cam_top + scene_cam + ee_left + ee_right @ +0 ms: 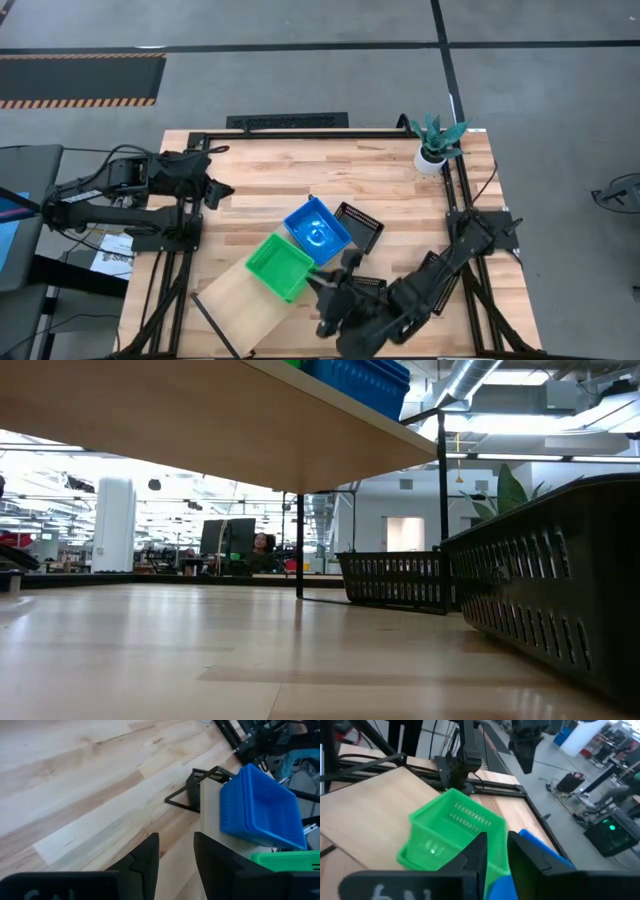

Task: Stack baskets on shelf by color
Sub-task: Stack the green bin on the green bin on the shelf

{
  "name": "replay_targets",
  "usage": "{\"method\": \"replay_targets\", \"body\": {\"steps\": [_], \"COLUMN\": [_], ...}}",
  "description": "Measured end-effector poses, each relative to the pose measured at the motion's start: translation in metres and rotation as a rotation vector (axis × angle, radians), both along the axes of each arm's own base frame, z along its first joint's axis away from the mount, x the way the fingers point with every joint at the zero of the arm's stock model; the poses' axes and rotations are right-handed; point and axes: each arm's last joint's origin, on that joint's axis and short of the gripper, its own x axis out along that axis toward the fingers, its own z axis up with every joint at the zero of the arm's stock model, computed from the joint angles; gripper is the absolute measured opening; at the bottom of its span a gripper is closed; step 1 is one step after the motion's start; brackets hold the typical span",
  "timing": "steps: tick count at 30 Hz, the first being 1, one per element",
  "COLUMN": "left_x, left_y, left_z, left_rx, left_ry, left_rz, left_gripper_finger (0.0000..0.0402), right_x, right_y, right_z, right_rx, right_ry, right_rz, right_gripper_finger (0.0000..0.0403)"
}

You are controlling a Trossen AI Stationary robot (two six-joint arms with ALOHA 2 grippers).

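Green basket (pixel 279 265) and blue basket (pixel 317 230) sit side by side on the shelf (pixel 240 300) in the high view, with a black basket (pixel 360 226) on the table just beyond the blue one. The right gripper (pixel 335 295) hovers beside the green basket, over another black basket (pixel 378 288) on the table; the left gripper (pixel 215 190) waits well apart near the table's far left.

Low view: the shelf's underside fills the top, the blue basket (pixel 360 380) on it, and two black baskets (pixel 395 578) rest on the table under and past it.

Left wrist view: the left claw (pixel 176 855) stands parted and grasps nothing (it points toward the blue basket (pixel 262 810)).

Right wrist view: the right claw (pixel 494 851) has its fingers a narrow gap apart, closing, hanging just over the green basket (pixel 447 832).

My judgement: the step in hand is closing the right gripper on the green basket's wall to adjust it on the shelf. Doing it well means setting the fingers squarely over the green basket's wall and closing there, so that it can be seated beside the blue one.
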Motion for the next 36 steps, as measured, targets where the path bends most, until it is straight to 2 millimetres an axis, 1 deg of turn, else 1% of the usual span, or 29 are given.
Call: {"method": "replay_targets", "body": {"steps": [2, 4, 8, 15, 20, 25, 27, 34, 36], "left_x": [0.0, 0.001, 0.002, 0.002, 0.002, 0.002, 0.002, 0.002, 0.002], "left_y": [0.0, 0.001, 0.001, 0.001, 0.001, 0.001, 0.001, 0.001, 0.001], "left_z": [0.0, 0.001, 0.002, 0.003, 0.003, 0.003, 0.003, 0.003, 0.003], "left_rx": [0.006, 0.013, 0.023, 0.024, 0.025, 0.035, 0.048, 0.074, 0.074], "left_ry": [-0.005, -0.01, -0.027, -0.038, -0.038, -0.034, -0.031, -0.024, -0.023], "left_rz": [0.006, 0.013, 0.024, 0.024, 0.022, 0.009, 0.0, -0.016, -0.015], "left_gripper_finger": [0.011, 0.011, 0.011, 0.011, 0.011, 0.011, 0.011, 0.011, 0.011], "right_x": [0.002, 0.007, 0.014, 0.025, 0.027, 0.022, 0.022, 0.034, 0.039], "right_y": [0.009, 0.013, 0.015, 0.01, 0.009, 0.015, 0.015, 0.009, 0.008], "right_z": [-0.007, -0.011, -0.016, -0.028, -0.023, -0.01, -0.008, -0.02, -0.027], "right_rx": [-0.013, -0.008, 0.016, 0.034, 0.064, 0.015, -0.012, 0.029, 0.063], "right_ry": [-0.022, -0.045, -0.067, -0.059, -0.103, -0.179, -0.184, -0.165, -0.158], "right_rz": [-0.008, -0.011, -0.021, -0.048, -0.058, -0.087, -0.099, -0.087, -0.078], "right_gripper_finger": [0.0089, 0.0082, 0.0072, 0.0066, 0.0065, 0.0065, 0.0065, 0.0065, 0.0065]}}
